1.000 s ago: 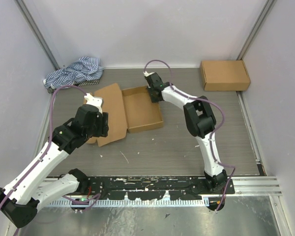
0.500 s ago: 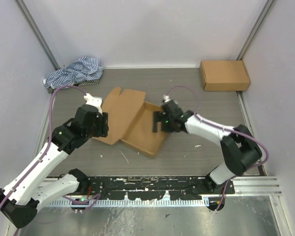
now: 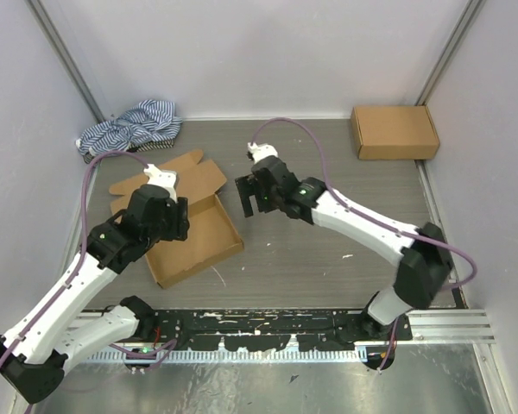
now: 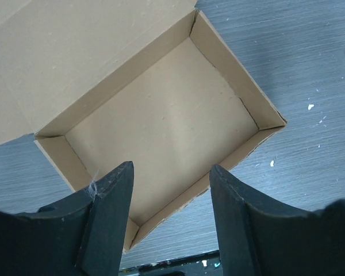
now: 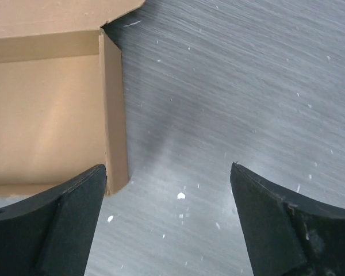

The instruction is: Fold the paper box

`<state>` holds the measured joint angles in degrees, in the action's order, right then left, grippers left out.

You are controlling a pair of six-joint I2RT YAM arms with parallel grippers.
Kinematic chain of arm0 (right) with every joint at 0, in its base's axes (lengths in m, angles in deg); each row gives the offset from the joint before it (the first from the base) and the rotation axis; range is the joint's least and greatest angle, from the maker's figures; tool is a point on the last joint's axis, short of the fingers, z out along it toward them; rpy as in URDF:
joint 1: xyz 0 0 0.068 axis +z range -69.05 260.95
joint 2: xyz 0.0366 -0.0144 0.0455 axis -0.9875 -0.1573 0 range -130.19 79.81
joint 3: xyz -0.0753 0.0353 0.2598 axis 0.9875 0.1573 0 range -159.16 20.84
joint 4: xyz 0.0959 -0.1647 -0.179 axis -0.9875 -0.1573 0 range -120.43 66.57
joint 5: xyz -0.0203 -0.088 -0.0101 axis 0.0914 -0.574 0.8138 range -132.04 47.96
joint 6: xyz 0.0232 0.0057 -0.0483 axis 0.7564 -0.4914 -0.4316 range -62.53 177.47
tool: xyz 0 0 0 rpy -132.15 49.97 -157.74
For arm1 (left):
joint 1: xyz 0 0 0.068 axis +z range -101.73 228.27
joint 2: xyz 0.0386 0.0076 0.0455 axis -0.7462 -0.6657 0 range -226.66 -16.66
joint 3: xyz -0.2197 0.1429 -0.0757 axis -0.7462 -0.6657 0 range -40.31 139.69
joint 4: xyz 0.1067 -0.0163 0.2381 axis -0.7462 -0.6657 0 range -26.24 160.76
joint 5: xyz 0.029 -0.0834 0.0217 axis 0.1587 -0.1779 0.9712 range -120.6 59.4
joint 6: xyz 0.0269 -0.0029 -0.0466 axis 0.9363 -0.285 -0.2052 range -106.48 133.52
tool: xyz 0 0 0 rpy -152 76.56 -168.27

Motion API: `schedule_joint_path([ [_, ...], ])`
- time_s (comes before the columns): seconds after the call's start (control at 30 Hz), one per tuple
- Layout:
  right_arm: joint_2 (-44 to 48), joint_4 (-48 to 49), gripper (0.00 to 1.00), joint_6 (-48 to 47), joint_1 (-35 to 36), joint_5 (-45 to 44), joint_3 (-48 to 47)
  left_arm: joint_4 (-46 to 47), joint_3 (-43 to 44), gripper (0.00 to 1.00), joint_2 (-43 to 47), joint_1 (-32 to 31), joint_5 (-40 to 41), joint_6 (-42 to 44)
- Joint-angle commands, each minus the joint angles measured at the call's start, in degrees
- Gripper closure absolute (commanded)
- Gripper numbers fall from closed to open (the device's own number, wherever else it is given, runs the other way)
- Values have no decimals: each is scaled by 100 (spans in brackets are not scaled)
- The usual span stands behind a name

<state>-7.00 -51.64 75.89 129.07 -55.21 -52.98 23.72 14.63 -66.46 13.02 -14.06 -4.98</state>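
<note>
The paper box [image 3: 198,246] lies open on the table at the left, a shallow brown tray with its lid panel [image 3: 168,177] spread flat behind it. My left gripper [image 3: 171,226] hovers over the tray, open and empty. In the left wrist view the tray [image 4: 161,126] fills the frame and its near wall runs between the open fingers of the left gripper [image 4: 171,169]. My right gripper [image 3: 252,200] stands wide open just right of the tray, apart from it. In the right wrist view the tray's corner [image 5: 112,115] is by the left finger, and the right gripper [image 5: 168,169] has bare table under it.
A second closed brown cardboard box [image 3: 394,131] sits at the back right corner. A blue-and-white striped cloth [image 3: 129,125] is bunched at the back left. Grey walls close the table on three sides; the black base rail [image 3: 268,323] runs along the front.
The right gripper, shut on the box's far corner a second ago, dragged it forward, then opened and let go. The box has swung toward the front left. The left arm barely moved.
</note>
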Motion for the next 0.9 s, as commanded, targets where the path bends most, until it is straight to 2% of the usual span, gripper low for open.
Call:
schedule_joint_path([
  [0.0, -1048, 237, 12, -705, 22, 5, -769, 25, -82, 38, 136, 1, 98, -32],
  [0.13, -1786, 318, 30, -702, 31, 750, -1336, 42, -87, 38, 111, 0, 73, -44],
  [0.37, -2584, 389, 35, -553, 31, 1136, -1748, 20, -78, 38, 43, 1, 98, -41],
  [0.87, -2492, 653, 40, -384, 31, 1269, -1635, 11, -59, 38, -97, 0, 166, -31],
])
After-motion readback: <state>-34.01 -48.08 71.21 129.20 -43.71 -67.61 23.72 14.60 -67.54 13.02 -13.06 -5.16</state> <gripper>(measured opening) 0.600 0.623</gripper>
